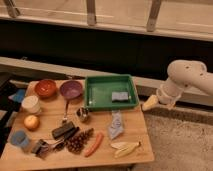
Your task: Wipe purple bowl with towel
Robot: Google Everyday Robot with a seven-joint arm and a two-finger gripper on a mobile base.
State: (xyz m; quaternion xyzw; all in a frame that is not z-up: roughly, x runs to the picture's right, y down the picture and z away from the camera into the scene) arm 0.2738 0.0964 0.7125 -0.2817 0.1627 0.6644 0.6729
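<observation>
The purple bowl [71,90] stands upright at the back of the wooden table [127,135], left of a green tray [95,100]. A crumpled pale grey-blue towel [116,124] lies on the table in front of the tray. My gripper [149,103] hangs at the end of the white arm [182,80], just beyond the table's right edge, beside the tray's right side. It is well apart from both the towel and the bowl, and holds nothing that I can see.
A grey sponge [119,96] lies in the tray. A red bowl [45,88], white cup [31,104], orange [31,122], blue cup [19,139], metal cup [82,114], grapes [77,142], carrot [93,145] and banana [125,148] crowd the table. A dark wall runs behind.
</observation>
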